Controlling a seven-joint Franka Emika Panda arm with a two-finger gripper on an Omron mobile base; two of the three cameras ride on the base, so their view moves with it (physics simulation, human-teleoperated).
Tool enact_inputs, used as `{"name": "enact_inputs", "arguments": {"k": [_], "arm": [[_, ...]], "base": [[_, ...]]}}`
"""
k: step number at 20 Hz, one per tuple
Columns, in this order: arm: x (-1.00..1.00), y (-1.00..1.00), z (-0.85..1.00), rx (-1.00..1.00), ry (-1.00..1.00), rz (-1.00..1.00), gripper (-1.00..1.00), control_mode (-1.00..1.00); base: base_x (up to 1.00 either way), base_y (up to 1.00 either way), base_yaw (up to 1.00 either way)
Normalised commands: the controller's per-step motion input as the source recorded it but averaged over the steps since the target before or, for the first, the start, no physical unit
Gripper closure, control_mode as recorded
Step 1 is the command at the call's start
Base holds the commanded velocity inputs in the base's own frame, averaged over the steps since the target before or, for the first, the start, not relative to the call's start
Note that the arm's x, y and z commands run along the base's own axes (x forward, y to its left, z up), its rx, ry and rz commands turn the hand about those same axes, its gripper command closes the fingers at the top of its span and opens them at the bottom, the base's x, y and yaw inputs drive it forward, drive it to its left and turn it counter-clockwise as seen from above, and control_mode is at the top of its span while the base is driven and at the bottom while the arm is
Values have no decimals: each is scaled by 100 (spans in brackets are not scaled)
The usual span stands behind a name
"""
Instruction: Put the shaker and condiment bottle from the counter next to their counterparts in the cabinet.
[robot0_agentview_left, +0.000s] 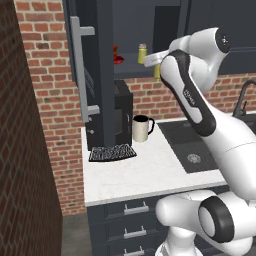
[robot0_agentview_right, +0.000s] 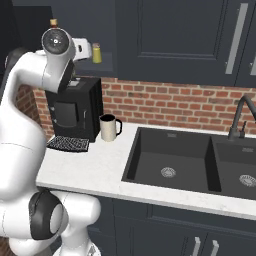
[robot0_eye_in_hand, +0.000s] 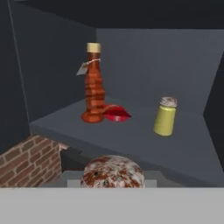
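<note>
Presently, the second placement is in hand (judged from the layout). The claw (robot0_agentview_left: 155, 65) is raised to the open cabinet (robot0_agentview_left: 102, 60) and is clamped on the shaker (robot0_agentview_left: 157, 73). In the hand view the shaker's speckled cap sits at the lower centre, short of the shelf (robot0_eye_in_hand: 131, 138) edge and slightly below it.

On the shelf the bottle (robot0_eye_in_hand: 92, 83) stands upright at the left, touching a small red item (robot0_eye_in_hand: 116, 113). The bright yellow counterpart (robot0_eye_in_hand: 165, 116) stands to the right, well apart from both. The bottle's half of the task therefore appears done. The desk (robot0_agentview_left: 145, 172) carries a cream mug (robot0_agentview_left: 141, 128) beside a black machine (robot0_agentview_left: 120, 117).

The next move calls for lifting the shaker slightly to clear the shelf lip. It should then be carried forward and a little right, and set down upright just beside the yellow counterpart. The open space in front of and to the left of the counterpart looks the safest target. The release should come only once the base rests flat on the shelf, since a tilted drop could knock the counterpart over.
</note>
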Motion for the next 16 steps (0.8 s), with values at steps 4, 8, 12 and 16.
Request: {"name": "enact_inputs", "arguments": {"k": [4, 8, 12, 16], "arm": [[12, 0, -1, -4, -13, -3, 100, -100], [19, 2, 0, 0, -4, -19, 100, -100], [32, 4, 0, 0, 0, -23, 100, -100], [31, 2, 0, 0, 0, -20, 100, -100]], "base": [[0, 0, 0], [0, 0, 0], [0, 0, 0], [0, 0, 0]]}}
